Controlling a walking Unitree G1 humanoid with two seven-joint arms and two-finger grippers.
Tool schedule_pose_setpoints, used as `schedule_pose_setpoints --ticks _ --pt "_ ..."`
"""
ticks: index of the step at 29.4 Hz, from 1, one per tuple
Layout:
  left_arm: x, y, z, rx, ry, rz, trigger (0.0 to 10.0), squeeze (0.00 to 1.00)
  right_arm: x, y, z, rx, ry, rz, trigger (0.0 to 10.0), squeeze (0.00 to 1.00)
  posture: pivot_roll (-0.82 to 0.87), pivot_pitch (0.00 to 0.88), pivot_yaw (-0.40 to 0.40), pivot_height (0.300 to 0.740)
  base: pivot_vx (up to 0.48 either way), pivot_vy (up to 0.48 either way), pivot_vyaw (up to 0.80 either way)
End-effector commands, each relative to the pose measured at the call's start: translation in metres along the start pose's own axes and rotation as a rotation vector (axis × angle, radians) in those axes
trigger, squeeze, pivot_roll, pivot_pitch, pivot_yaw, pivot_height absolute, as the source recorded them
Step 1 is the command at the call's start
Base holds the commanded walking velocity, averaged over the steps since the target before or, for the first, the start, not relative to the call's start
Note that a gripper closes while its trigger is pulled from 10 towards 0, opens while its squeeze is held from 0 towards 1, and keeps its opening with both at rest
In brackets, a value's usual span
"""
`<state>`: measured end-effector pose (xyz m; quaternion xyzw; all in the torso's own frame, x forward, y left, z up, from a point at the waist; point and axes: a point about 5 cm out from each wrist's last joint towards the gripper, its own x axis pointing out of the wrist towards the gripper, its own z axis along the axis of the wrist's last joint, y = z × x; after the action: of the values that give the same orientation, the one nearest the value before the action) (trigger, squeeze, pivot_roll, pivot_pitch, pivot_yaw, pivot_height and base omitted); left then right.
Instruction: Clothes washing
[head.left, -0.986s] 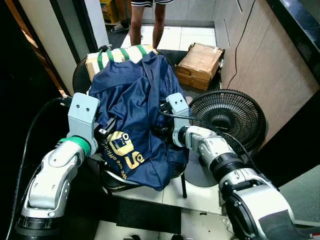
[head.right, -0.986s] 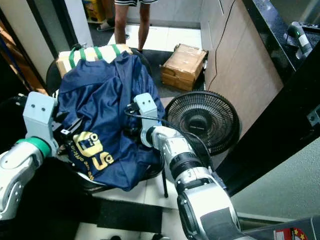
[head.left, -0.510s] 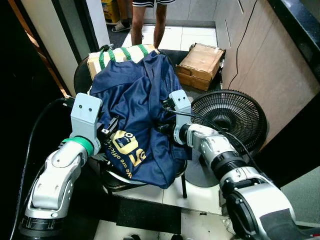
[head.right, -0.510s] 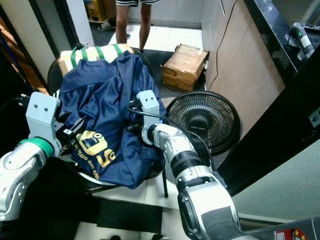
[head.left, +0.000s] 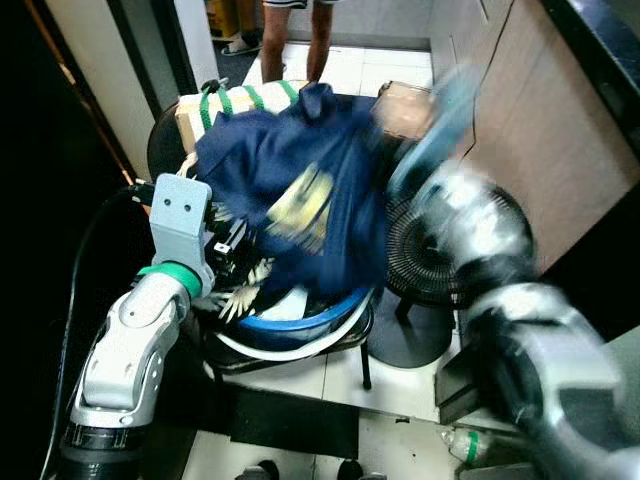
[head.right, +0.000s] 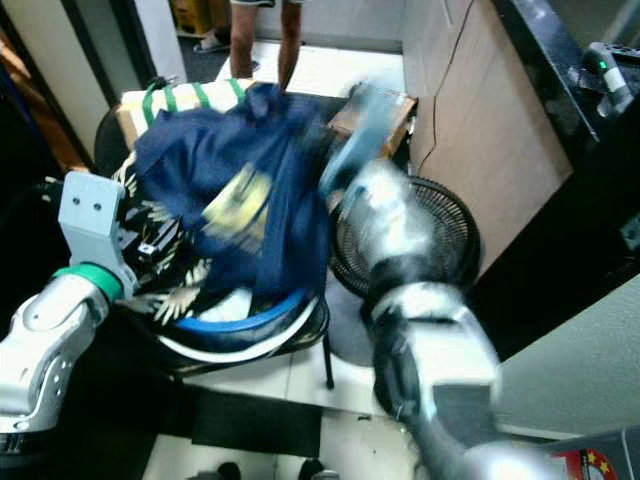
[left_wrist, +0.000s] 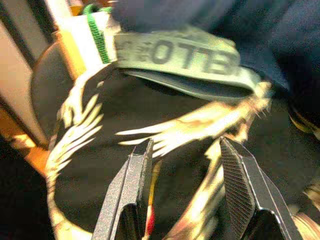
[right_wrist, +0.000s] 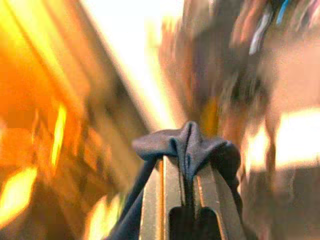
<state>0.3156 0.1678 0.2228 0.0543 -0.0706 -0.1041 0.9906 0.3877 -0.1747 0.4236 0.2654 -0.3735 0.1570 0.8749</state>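
A navy blue shirt (head.left: 300, 190) with a yellow print hangs lifted and motion-blurred above a blue-rimmed basket (head.left: 300, 322) on a black chair. My right gripper (right_wrist: 186, 162) is shut on a bunched fold of the shirt (right_wrist: 187, 142); that arm is raised to the right, over the fan. A black garment with a pale leaf print (head.left: 245, 290) lies uncovered in the basket. My left gripper (left_wrist: 186, 145) is open just over this garment (left_wrist: 150, 130), at the basket's left side, with nothing between its fingers. A green lettered strip (left_wrist: 185, 55) lies beyond it.
A black floor fan (head.left: 430, 270) stands right of the chair. A cardboard box with green straps (head.left: 235, 100) sits behind the basket. A person's legs (head.left: 290, 30) stand at the back. A wooden cabinet wall (head.left: 540, 150) closes the right side. A bottle (head.left: 465, 445) lies on the floor.
My right arm has swung up and to the right, pulling the navy shirt off the basket. That uncovered the leaf-print garment and the blue rim. My left gripper has hardly moved.
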Motion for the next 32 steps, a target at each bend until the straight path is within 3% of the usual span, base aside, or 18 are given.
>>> schedule_pose_setpoints --ticks 1,2,4,8,11,14,16,19,20,21,24,25,27,28,29,30,32 --pt "0.000 0.001 -0.001 -0.013 -0.004 0.008 10.0 0.00 0.000 -0.007 0.021 0.039 -0.136 -0.054 0.0 0.00 0.09 0.063 0.025 0.740 0.000 0.000 0.00" --pt "0.000 0.002 -0.001 -0.018 -0.008 0.015 10.0 0.00 0.003 -0.012 0.045 0.025 -0.220 -0.077 0.0 0.00 0.08 0.057 0.023 0.740 0.000 0.000 0.00" --pt "0.001 0.001 -0.001 -0.022 -0.010 0.016 10.0 0.00 0.003 -0.015 0.058 -0.023 -0.256 -0.081 0.0 0.00 0.07 0.054 0.021 0.740 0.000 0.000 0.00" --pt "0.002 -0.002 -0.002 -0.034 -0.014 0.013 10.0 0.00 -0.005 -0.025 0.051 -0.092 -0.207 -0.098 0.0 0.00 0.07 0.054 0.023 0.740 0.000 0.000 0.00" --pt "0.003 -0.005 -0.002 -0.040 -0.016 0.008 10.0 0.00 -0.014 -0.028 0.033 -0.141 -0.137 -0.100 0.0 0.00 0.07 0.058 0.026 0.740 0.000 0.000 0.00" --pt "0.004 -0.009 -0.003 -0.043 -0.018 -0.003 10.0 0.00 -0.030 -0.027 0.001 -0.202 -0.035 -0.079 0.0 0.00 0.07 0.058 0.026 0.740 0.000 0.000 0.00" --pt "0.004 -0.010 -0.004 -0.044 -0.018 -0.004 10.0 0.00 -0.034 -0.028 -0.006 -0.202 -0.009 -0.076 0.0 0.00 0.07 0.058 0.026 0.740 0.000 0.000 0.00" --pt "0.003 -0.017 -0.007 -0.050 -0.010 -0.022 10.0 0.00 -0.067 -0.028 -0.063 -0.264 0.265 -0.002 0.0 0.00 0.06 0.058 0.014 0.740 0.000 0.000 0.00" --pt "0.001 -0.021 -0.010 -0.050 -0.005 -0.033 10.0 0.00 -0.097 -0.032 -0.097 -0.263 0.407 -0.007 0.0 0.00 0.06 0.058 0.014 0.740 0.000 0.000 0.00" --pt "0.001 -0.021 -0.010 -0.050 -0.005 -0.033 10.0 0.00 -0.097 -0.032 -0.097 -0.263 0.407 -0.007 0.0 0.00 0.06 0.058 0.014 0.740 0.000 0.000 0.00" --pt "0.001 -0.027 -0.012 -0.053 0.000 -0.043 10.0 0.00 -0.141 -0.035 -0.132 -0.217 0.535 -0.088 0.0 0.00 0.06 0.059 0.005 0.740 0.000 0.000 0.00" --pt "0.001 -0.027 -0.012 -0.053 0.000 -0.043 10.0 0.00 -0.141 -0.035 -0.132 -0.217 0.535 -0.088 0.0 0.00 0.06 0.059 0.005 0.740 0.000 0.000 0.00" --pt "0.001 -0.027 -0.013 -0.053 0.003 -0.040 10.0 0.00 -0.162 -0.028 -0.147 -0.216 0.593 -0.105 0.0 0.00 0.07 0.057 -0.001 0.740 0.000 0.000 0.00" --pt "0.001 -0.027 -0.013 -0.053 0.003 -0.040 10.0 0.00 -0.162 -0.028 -0.147 -0.216 0.593 -0.105 0.0 0.00 0.07 0.057 -0.001 0.740 0.000 0.000 0.00" --pt "0.000 -0.026 -0.013 -0.055 0.006 -0.031 10.0 0.00 -0.171 -0.024 -0.154 -0.221 0.624 -0.101 3.6 0.00 0.07 0.056 -0.002 0.740 0.000 0.000 0.00" --pt "0.000 -0.024 -0.014 -0.056 0.012 -0.016 10.0 0.00 -0.179 -0.019 -0.160 -0.206 0.655 -0.095 10.0 0.00 0.07 0.056 -0.002 0.740 0.000 0.000 0.00" --pt "-0.001 -0.019 -0.016 -0.063 0.022 0.018 10.0 0.00 -0.189 -0.012 -0.162 -0.205 0.672 -0.074 10.0 0.00 0.07 0.054 -0.002 0.740 0.000 0.000 0.00"
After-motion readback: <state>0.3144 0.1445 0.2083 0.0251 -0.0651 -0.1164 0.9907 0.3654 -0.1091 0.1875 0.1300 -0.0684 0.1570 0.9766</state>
